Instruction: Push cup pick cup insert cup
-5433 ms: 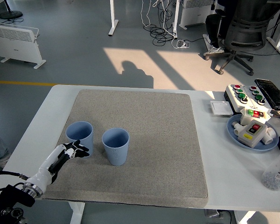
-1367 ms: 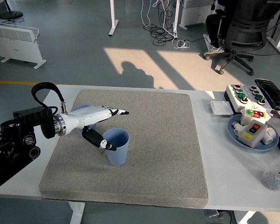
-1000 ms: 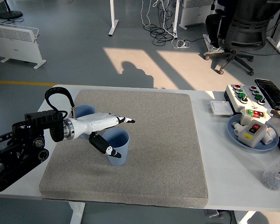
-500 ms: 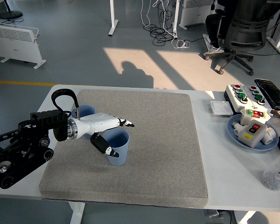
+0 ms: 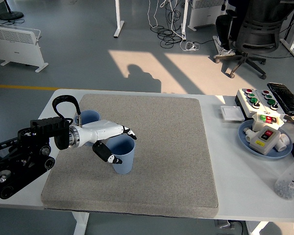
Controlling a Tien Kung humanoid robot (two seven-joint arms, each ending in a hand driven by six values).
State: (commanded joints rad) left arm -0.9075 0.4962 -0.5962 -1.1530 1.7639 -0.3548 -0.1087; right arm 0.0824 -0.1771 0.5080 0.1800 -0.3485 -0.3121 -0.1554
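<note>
Two light blue cups stand on a grey mat (image 5: 171, 147). The front cup (image 5: 125, 161) is upright near the mat's left middle. The rear cup (image 5: 90, 117) stands behind it to the left, partly hidden by my left forearm. My left hand (image 5: 123, 146) reaches in from the left and straddles the front cup. Its fingers (image 5: 127, 131) curl along the far rim and its thumb (image 5: 110, 157) lies against the near left wall. The cup still stands on the mat. My right arm is out of view.
At the table's right edge are a blue plate (image 5: 245, 139) holding a switch box, a button box (image 5: 257, 100), a small white tray (image 5: 232, 113) and a plastic bottle (image 5: 291, 183). Office chairs and cables are on the floor beyond.
My left arm swung from the rear cup to the front cup. In the last half second its fingers curled in onto the far rim. The rear cup has been pushed back; the front cup has hardly moved.
</note>
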